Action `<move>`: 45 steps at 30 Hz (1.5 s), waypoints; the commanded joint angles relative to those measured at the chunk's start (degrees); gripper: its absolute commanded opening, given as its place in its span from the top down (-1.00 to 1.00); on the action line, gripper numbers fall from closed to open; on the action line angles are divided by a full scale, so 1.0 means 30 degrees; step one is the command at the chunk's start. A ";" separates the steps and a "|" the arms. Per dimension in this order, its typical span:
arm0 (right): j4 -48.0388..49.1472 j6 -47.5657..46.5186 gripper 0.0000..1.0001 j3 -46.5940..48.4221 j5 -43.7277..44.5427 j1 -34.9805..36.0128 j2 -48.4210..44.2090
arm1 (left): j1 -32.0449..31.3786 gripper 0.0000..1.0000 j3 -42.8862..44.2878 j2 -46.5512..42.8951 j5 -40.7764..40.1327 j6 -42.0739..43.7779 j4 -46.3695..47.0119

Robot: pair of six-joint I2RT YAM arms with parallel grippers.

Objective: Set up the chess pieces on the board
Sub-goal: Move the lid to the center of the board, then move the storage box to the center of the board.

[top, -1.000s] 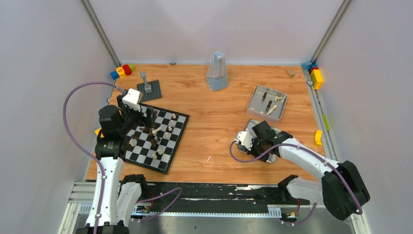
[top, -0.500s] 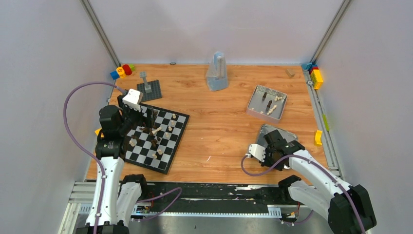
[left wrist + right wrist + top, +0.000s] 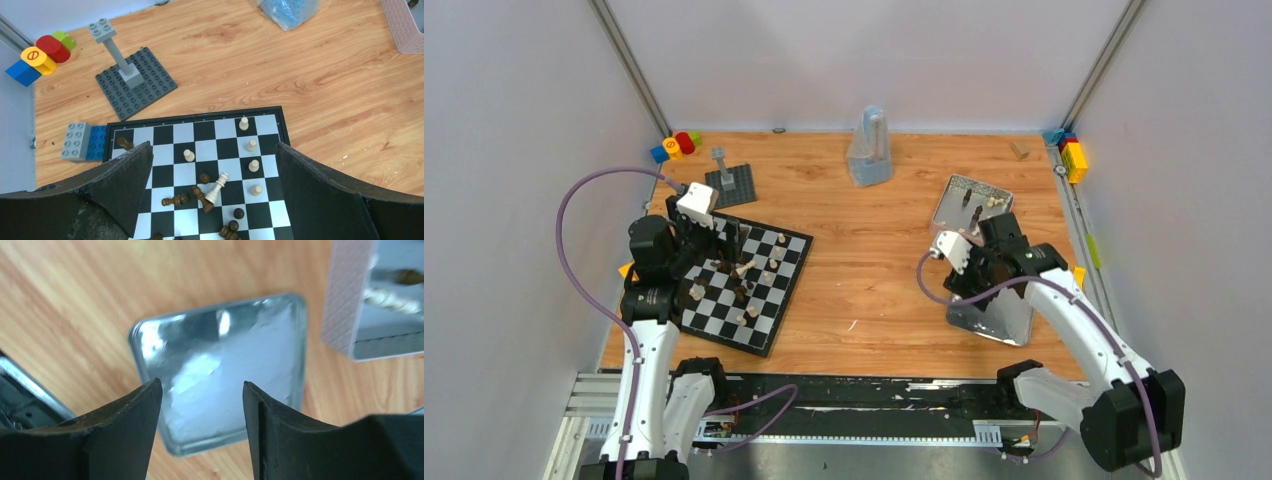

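The left end effector point(image 3: 214, 150) hangs over the far left part of the chessboard point(image 3: 205, 131), its jaws spread wide and holding nothing. The board lies at an angle on the left side of the table point(image 3: 300, 75). The chess pieces point(image 3: 217, 187) on it are in no order (some upright, several toppled): four cream pawns point(image 3: 254, 165) stand in a rough line along the right files, another cream pawn point(image 3: 188, 155) stands further left, a tall cream piece leans among fallen dark ones point(image 3: 175, 200), and one dark piece point(image 3: 125, 144) lies at the far left corner. Beyond the board sit a dark grey studded baseplate point(image 3: 136, 82) with a grey tower, and coloured blocks point(image 3: 42, 55) in the far left corner. The right end effector point(image 3: 202, 385) is on the right side of the table, released, with nothing between its jaws, above a shiny empty metal tray point(image 3: 220, 355). Just beyond it lies a second tray point(image 3: 969, 200) holding a few more dark and cream pieces, well apart from the board.
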 commanded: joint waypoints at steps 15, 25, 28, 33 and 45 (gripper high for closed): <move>0.6171 0.2092 -0.37 0.6989 0.0632 -0.2172 1.0505 | -0.0050 -1.00 -0.0069 0.0224 0.0673 0.0177 0.0772; 0.6263 0.0199 0.02 0.7460 0.1142 -0.2376 1.2633 | -0.0059 -1.00 -0.0131 0.0495 0.0791 0.0260 0.0869; 0.6290 -0.0481 0.20 0.7365 0.1428 -0.2589 1.2856 | -0.0061 -1.00 -0.0135 0.0511 0.0847 0.0249 0.0860; 0.6322 -0.1876 0.53 0.6897 0.1863 -0.3137 1.2512 | -0.0046 -1.00 -0.0157 0.0494 0.0909 0.0297 0.0827; 0.6299 -0.4378 0.97 0.5082 0.1990 -0.4964 1.1125 | -0.0060 -1.00 -0.0251 0.0529 0.0919 0.0441 0.0873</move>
